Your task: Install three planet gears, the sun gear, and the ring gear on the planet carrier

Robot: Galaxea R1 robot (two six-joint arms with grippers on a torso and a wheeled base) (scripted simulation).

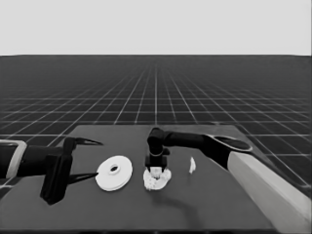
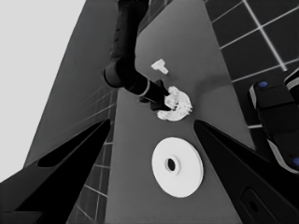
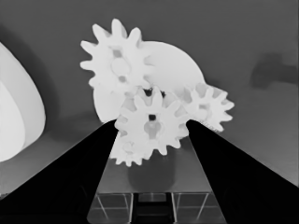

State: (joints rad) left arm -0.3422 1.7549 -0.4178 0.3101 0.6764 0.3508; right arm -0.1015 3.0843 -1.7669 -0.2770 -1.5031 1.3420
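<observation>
Dark table point(image 1: 122, 214) under a gridded floor and a pale blank band above the horizon.

Right arm point(image 1: 263, 178): reaches in from the lower right corner of the head view, pale grey near the edge, black past the elbow, bent so that the wrist points straight down over the table's middle. Right gripper point(image 1: 156, 170): down on the smaller round part point(image 3: 175, 63), fingers point(image 3: 70, 172) set narrow and closed on the two flanks of a small toothed gear point(image 3: 152, 123), held between them at the tips. Sits over the centre of the smaller round part, teeth among those of its neighbours. Around it three more gears: one point(image 3: 117, 63) at the far side, one point(image 3: 208, 105) beside the held gear, one point(image 3: 127, 153) half hidden below it near a finger. All four over or touching the smaller round part.

Left arm point(image 1: 24, 161): parked at the left edge of the head view, level with the table, gripper turned on its side. Left gripper point(image 1: 87, 160): fingers point(image 2: 70, 158) spread wide, holding nothing, tips just beside the larger round part point(image 1: 114, 172) without clear contact.

Larger round part: flat on the table between the left gripper and the gear cluster, raised rim and small centre hole visible, near the smaller round part but apart from it.

Thin white piece point(image 1: 192, 165): alone on the table, past the right gripper toward the right arm's side, well clear of the gears.
</observation>
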